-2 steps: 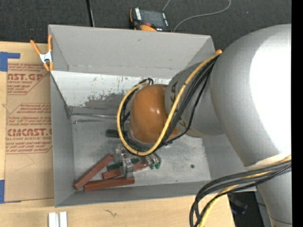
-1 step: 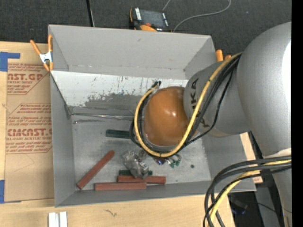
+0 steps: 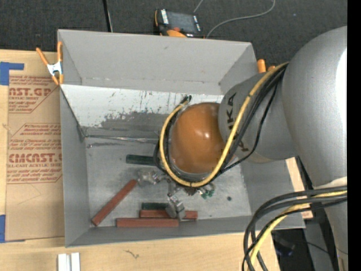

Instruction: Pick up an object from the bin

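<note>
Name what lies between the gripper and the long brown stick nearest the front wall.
Camera view: a shorter brown stick and a dark green block.

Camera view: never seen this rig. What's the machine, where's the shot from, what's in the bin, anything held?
One camera looks down on a grey metal bin from above, slightly to one side. The big grey shape entering from the right is a robot arm. The orange dome is a cover on its wrist. Under it hangs the tool, low over the bin floor. Nearest to it lie a short red-brown bar and a dark green strip. A long red-brown bar lies slantwise to the left, and a second long bar lies along the front wall. Whether the tool holds anything cannot be told here.
</note>
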`<state>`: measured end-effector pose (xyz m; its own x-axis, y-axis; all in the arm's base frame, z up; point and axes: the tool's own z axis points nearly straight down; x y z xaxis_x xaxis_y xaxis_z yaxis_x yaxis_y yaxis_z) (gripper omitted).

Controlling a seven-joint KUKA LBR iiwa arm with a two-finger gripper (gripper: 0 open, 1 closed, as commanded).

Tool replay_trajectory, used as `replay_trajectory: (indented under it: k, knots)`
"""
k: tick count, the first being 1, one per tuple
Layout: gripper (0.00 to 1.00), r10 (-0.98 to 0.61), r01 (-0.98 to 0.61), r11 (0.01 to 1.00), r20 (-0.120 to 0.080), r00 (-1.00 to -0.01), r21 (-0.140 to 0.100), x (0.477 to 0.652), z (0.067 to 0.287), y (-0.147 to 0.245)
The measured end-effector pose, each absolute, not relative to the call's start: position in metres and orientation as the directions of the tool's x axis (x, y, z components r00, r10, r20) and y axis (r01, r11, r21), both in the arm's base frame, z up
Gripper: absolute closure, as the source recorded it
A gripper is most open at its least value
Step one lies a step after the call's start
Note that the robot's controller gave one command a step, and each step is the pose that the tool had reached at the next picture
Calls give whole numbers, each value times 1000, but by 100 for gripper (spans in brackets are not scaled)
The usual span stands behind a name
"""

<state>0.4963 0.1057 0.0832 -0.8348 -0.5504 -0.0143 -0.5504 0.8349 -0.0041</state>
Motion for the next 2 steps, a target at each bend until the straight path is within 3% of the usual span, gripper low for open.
replay_trajectory:
  k: [1, 2]
  knots:
    - [0, -520, -520, 854, -13, -854, 1, 549, 101, 166]
    - [0, -732, -732, 681, -2, -681, 1, 544, 69, 196]
